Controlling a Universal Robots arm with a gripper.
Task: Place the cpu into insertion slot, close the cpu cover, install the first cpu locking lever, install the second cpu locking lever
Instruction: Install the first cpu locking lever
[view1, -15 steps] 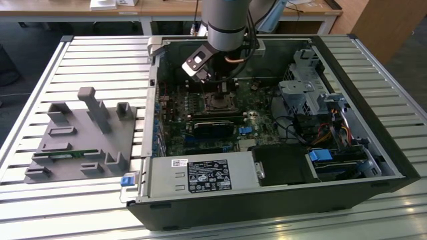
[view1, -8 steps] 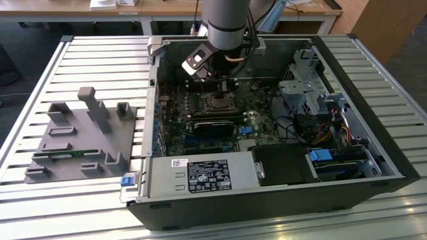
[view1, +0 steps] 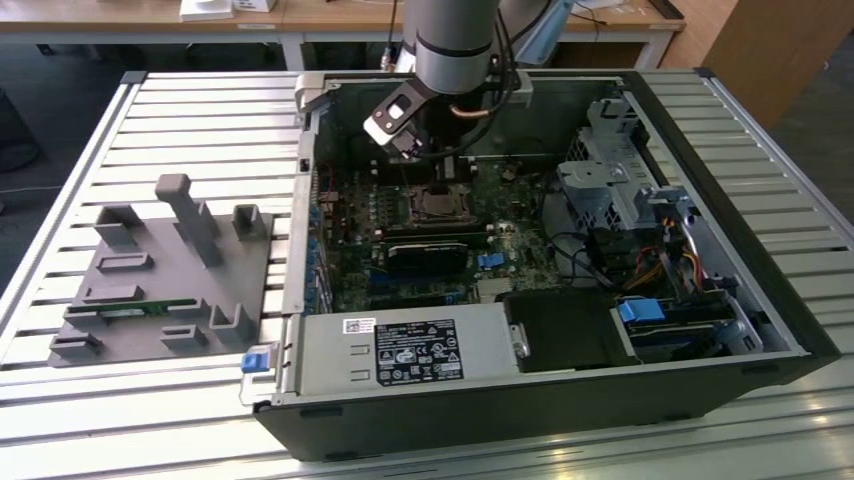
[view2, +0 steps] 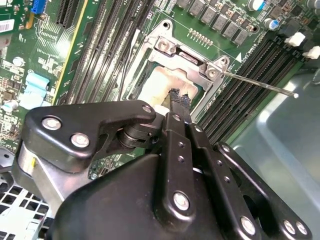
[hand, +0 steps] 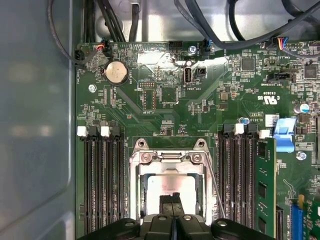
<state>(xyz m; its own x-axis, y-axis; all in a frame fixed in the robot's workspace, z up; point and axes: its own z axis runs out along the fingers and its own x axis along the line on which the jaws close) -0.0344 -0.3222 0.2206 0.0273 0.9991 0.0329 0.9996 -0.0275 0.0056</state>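
The cpu (hand: 167, 186) lies in the insertion slot (view1: 438, 207) on the green board, its silver top smeared with pale paste (view2: 162, 82). The silvery cpu cover (hand: 172, 157) lies flat around it, and the chip shows through the cover's window. My gripper (view2: 180, 100) is shut, with its dark tips together just over the cpu's top and nothing visibly between them; it is also seen in the first wrist view (hand: 173, 200) and the exterior view (view1: 441, 178). One thin locking lever (view2: 260, 85) sticks out sideways from the socket corner. Another lever (hand: 216, 187) runs along the socket's side.
Long black memory slots (hand: 102, 180) flank the socket, one holding a green module (hand: 265, 190). A black block (view1: 427, 250) sits just in front of the socket. The case also holds a power supply (view1: 400, 350), drive cage (view1: 607, 180) and cables. A grey fixture (view1: 160, 270) stands outside at the exterior view's left.
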